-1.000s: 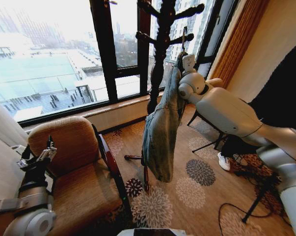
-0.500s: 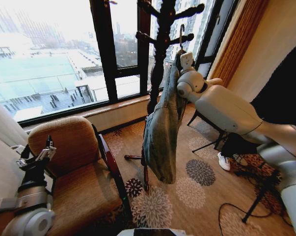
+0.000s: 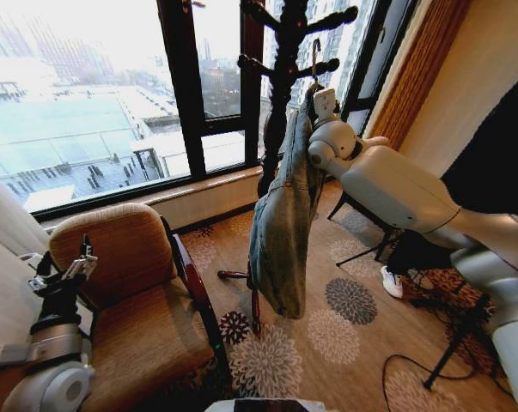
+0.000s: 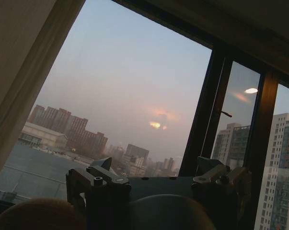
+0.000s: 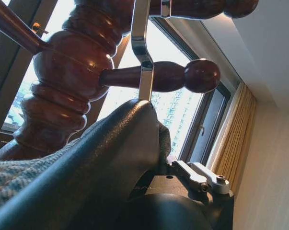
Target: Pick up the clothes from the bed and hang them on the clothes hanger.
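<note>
right claw: right gripper (image 3: 320, 101) up by the dark turned-wood coat stand (image 3: 280, 81), only slightly open
jacket: light-blue washed denim jacket (image 3: 283, 221) drooping just below it on the thick hanger, metal hook (image 5: 140, 48) above
left claw: left gripper (image 3: 63, 273) parked low, fingers apart, holding nothing

The right arm reaches up and forward from the lower right, elbow bent, its wrist raised high; the right gripper (image 3: 320, 101) is at the top of the reach, jaws clamped. The left arm is folded low at the left, the left gripper (image 3: 65, 273) pointing upward, jaws apart.
</note>
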